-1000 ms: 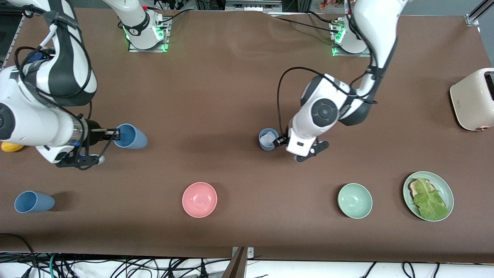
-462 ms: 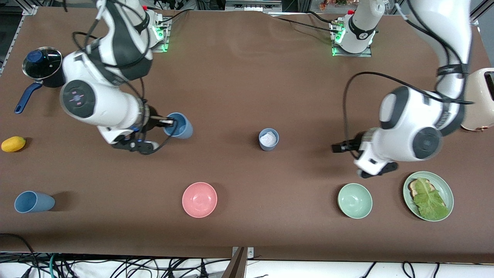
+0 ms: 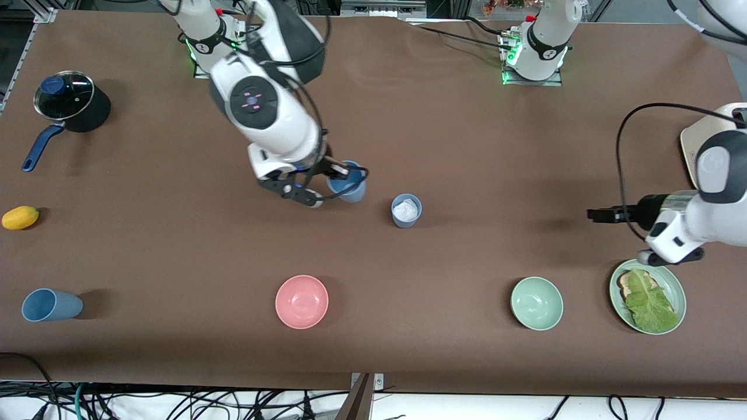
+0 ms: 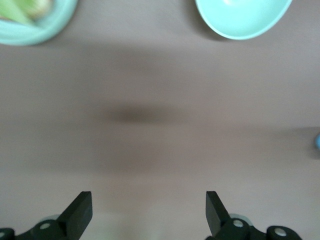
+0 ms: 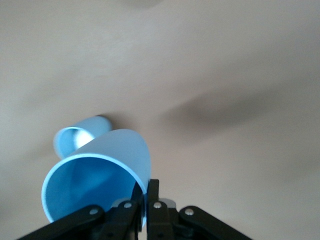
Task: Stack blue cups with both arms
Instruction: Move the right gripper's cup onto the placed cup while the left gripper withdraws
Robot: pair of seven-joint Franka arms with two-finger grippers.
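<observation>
My right gripper (image 3: 340, 171) is shut on the rim of a sky-blue cup (image 3: 350, 185) and holds it tilted over the table's middle, beside a grey-blue cup (image 3: 406, 210). That cup stands upright with something white inside. In the right wrist view the fingers (image 5: 152, 192) pinch the sky-blue cup's (image 5: 100, 180) wall, and the other cup (image 5: 80, 134) shows past it. My left gripper (image 3: 596, 214) is open and empty (image 4: 147, 210), over bare table near the plate at the left arm's end. A third blue cup (image 3: 49, 305) lies on its side near the front camera at the right arm's end.
A pink bowl (image 3: 302, 301), a pale green bowl (image 3: 536, 303) and a green plate (image 3: 679, 290) with toast and lettuce sit near the front camera. A cream toaster (image 3: 695, 143) stands at the left arm's end. A lidded pot (image 3: 65, 96) and a yellow fruit (image 3: 20, 217) lie at the right arm's end.
My right arm carried the sky-blue cup from its end of the table to beside the grey-blue cup. My left gripper drew away from that cup toward the left arm's end.
</observation>
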